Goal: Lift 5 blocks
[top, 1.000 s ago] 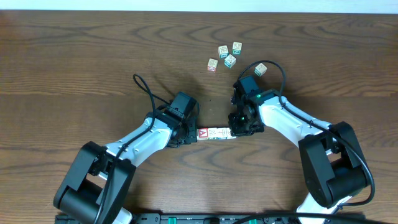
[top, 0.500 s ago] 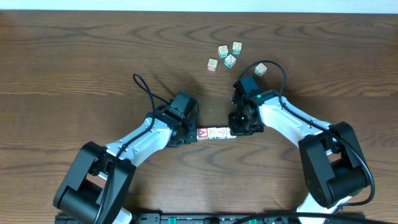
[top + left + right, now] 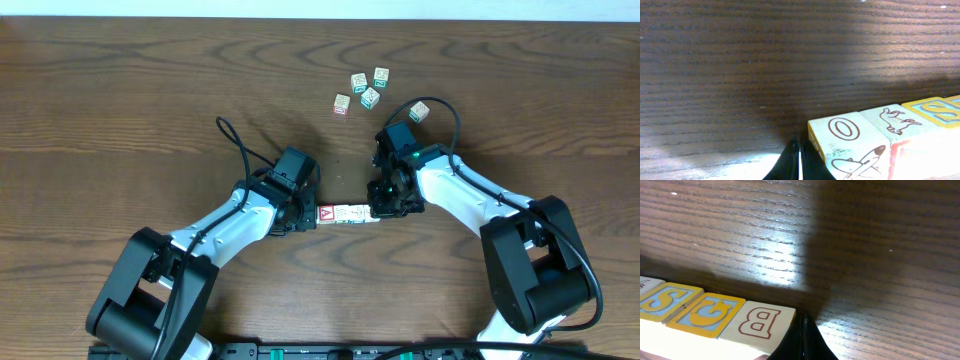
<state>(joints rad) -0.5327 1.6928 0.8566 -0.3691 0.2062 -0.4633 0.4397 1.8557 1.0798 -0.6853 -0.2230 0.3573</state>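
Note:
A short row of blocks point(image 3: 347, 213) lies end to end between my two grippers, its left end a red face with a white "A" point(image 3: 325, 213). My left gripper point(image 3: 306, 216) is shut, its fingertips side-on against that end. My right gripper point(image 3: 381, 208) is shut too, against the row's right end. In the left wrist view the closed left gripper point(image 3: 799, 161) touches a block printed with an "O" point(image 3: 845, 131). In the right wrist view the closed right gripper point(image 3: 804, 337) touches a block with a "B" point(image 3: 760, 322). I cannot tell whether the row is off the table.
Several loose alphabet cubes lie at the back of the brown wooden table point(image 3: 120, 90), among them one at the left point(image 3: 342, 103) and one at the right point(image 3: 419, 111) near the right arm's cable. Both arms reach in from the front edge.

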